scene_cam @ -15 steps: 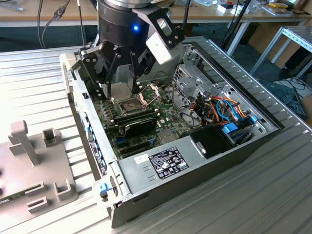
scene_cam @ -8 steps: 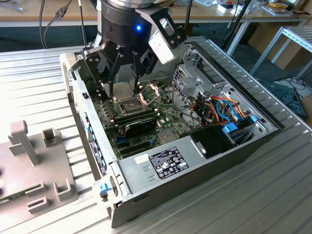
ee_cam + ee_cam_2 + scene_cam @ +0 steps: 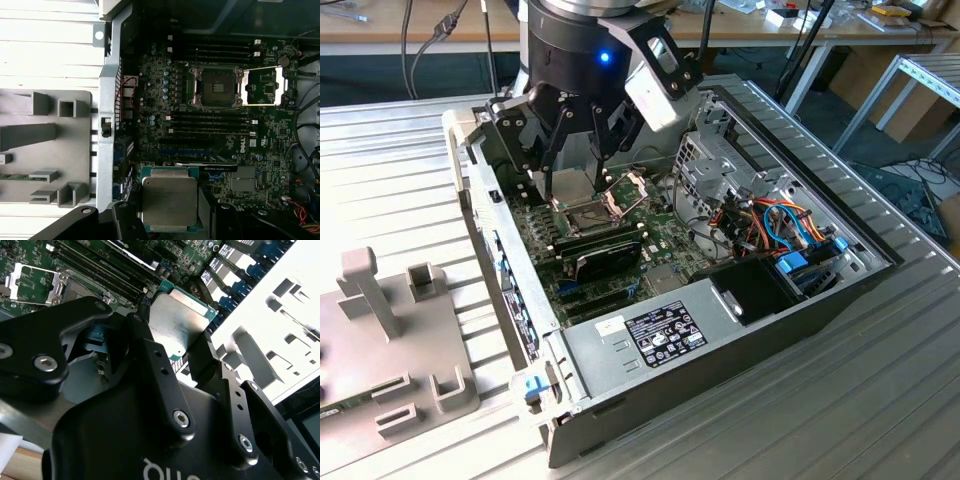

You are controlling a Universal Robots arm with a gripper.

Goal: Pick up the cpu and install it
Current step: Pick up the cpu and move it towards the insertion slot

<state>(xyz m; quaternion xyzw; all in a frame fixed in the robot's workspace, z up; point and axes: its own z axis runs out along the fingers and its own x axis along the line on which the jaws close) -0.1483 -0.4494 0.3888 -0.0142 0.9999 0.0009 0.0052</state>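
The cpu (image 3: 169,201) is a flat square chip with a dull silver top and a green rim, and my gripper (image 3: 170,216) is shut on it, one black finger on each side. In the second wrist view the cpu (image 3: 180,322) sits between the fingers (image 3: 150,357) of the gripper (image 3: 172,334). In the exterior view the gripper (image 3: 572,178) holds the cpu (image 3: 570,183) above the motherboard (image 3: 665,240), just over the bare socket (image 3: 588,213). The socket (image 3: 216,86) stands uncovered, with its hinged metal frame (image 3: 264,86) swung open beside it.
The open computer case (image 3: 880,262) lies on a ribbed metal table. Inside it are a black expansion card (image 3: 605,262), a power supply (image 3: 655,335) and a bundle of coloured cables (image 3: 775,222). A grey fixture plate (image 3: 380,340) with upright blocks sits at the exterior view's left.
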